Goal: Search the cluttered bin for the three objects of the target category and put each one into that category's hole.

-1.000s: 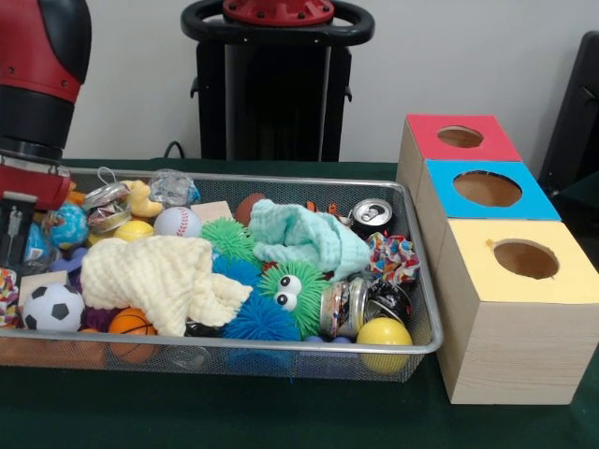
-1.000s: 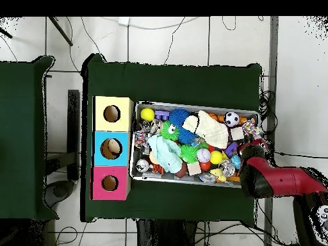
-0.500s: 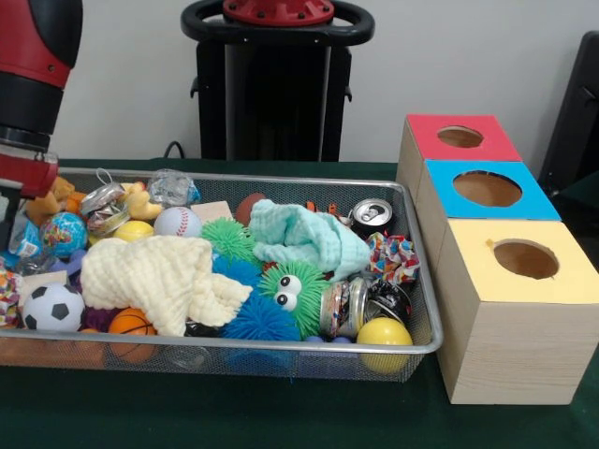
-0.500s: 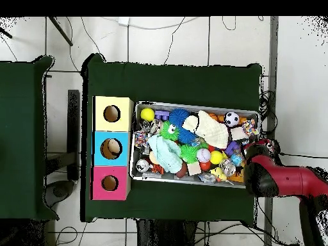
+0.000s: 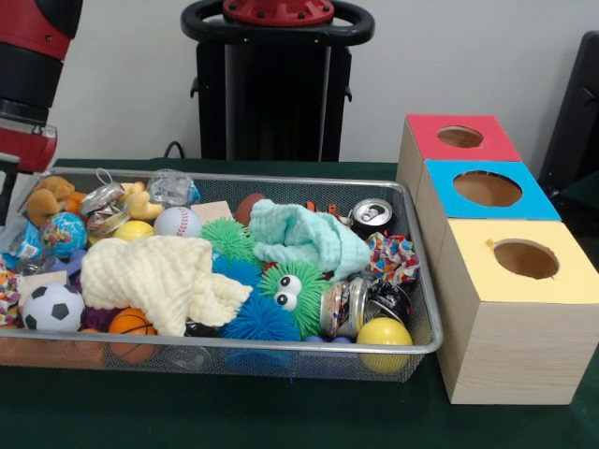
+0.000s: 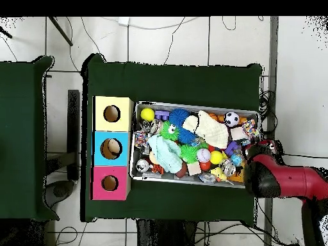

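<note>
We see the cluttered bin (image 5: 412,348), a shallow silver wire-mesh basket with a rounded rim, lying lengthwise on the green desk (image 5: 281,416); it sits just beside the row of three wooden boxes (image 5: 510,309) topped red, blue and yellow, with bare cloth showing along the desk's edges in the overhead view. The bin is packed to the rim with balls, cloths, cans and fuzzy toys; the red arm (image 6: 285,182) stands at the bin's end away from the boxes, and we cannot tell how its end effector is set.
</note>
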